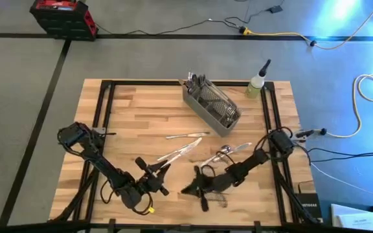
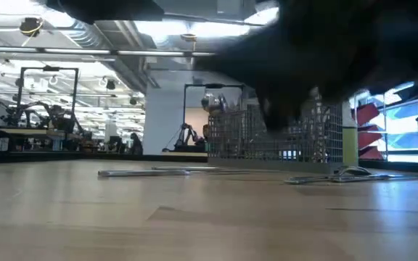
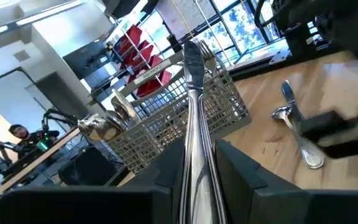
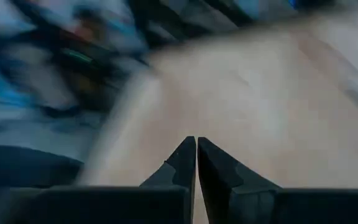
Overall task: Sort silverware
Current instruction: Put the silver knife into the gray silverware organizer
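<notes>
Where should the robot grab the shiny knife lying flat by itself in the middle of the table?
Probably the middle of the slim silver knife, coming straight down from above. It lies flat on the wooden table, apart from other pieces, so fingers can close across its narrow width.

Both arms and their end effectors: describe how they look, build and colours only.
The left arm and right arm are dark, jointed links. The left end effector has two dark, flat, blocky fingers; a small yellow piece sits near its wrist. The right end effector has two dark fingers tapering to points.
</notes>
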Motion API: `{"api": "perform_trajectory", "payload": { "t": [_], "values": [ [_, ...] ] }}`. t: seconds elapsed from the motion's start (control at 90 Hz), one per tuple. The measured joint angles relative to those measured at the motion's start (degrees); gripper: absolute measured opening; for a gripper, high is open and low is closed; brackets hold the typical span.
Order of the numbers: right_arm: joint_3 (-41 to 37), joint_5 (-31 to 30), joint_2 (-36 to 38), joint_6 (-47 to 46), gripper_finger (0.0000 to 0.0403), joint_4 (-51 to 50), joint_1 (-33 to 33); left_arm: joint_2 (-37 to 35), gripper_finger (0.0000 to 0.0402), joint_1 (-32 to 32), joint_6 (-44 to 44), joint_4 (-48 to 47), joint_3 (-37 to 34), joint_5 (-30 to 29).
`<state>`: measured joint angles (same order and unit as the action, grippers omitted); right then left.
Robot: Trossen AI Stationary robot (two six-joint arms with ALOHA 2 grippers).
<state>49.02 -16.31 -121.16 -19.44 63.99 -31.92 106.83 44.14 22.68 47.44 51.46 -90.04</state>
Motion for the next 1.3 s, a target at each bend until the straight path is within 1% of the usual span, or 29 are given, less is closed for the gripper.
{"api": "perform_trajectory", "payload": {
  "t": [0.089, 0.156, 0.289, 0.378, 0.489, 0.578, 0.744, 0.833, 0.878, 0.989, 1.122, 1.3],
  "values": [
    [-3.11, 0.19, 0.00, 3.20, 0.0000, 12.29, 0.00, 0.00, 0.0057, 0.04, 0.00, 0.00, 0.00, 0.00],
    [-4.21, -3.69, 0.00, 4.14, 0.0000, 17.39, 0.06, 0.00, 0.0057, 0.07, -0.20, 0.03, 0.00, 0.01],
    [-3.35, -13.92, -0.07, 4.54, 0.0000, 17.15, 0.10, 0.00, 0.0057, -0.03, 0.08, 1.42, -0.01, 0.01],
    [-2.27, -16.47, -0.07, 4.55, 0.0000, 17.42, 0.19, 0.00, 0.0057, -0.33, 0.08, 1.68, -0.01, 0.02],
    [-0.81, -16.45, -0.07, 3.18, 0.0005, 19.12, 1.35, 0.00, 0.0057, -1.05, 0.33, 1.70, -0.02, 0.02],
    [0.00, -16.79, -0.07, 2.96, 0.0024, 19.06, 2.49, 0.00, 0.0057, -1.41, 2.56, 3.29, 0.00, 0.02],
    [0.15, -19.18, -0.07, 0.30, 0.0087, 19.46, 4.49, 0.00, 0.0057, -1.60, 13.36, 12.81, 0.00, -0.02],
    [0.15, -19.22, -0.07, -1.17, 0.0111, 21.21, 5.46, 0.00, 0.0057, -1.57, 18.69, 16.83, 0.00, 0.00],
    [0.15, -19.24, -0.07, -1.38, 0.0119, 22.65, 5.52, 0.00, 0.0057, -1.57, 20.02, 18.07, 0.00, -0.01],
    [0.18, -19.36, -0.07, -1.49, 0.0126, 25.91, 5.79, 0.00, 0.0057, -1.57, 21.22, 18.40, 0.00, 0.22],
    [1.75, -23.31, -0.07, -2.80, 0.0126, 25.78, 5.84, 0.00, 0.0057, -1.60, 20.81, 18.42, 0.00, 1.16],
    [3.53, -22.86, -0.07, -2.82, 0.0126, 25.05, 6.68, 0.00, 0.0057, -1.80, 20.81, 18.42, 0.00, 1.47]
  ]
}}
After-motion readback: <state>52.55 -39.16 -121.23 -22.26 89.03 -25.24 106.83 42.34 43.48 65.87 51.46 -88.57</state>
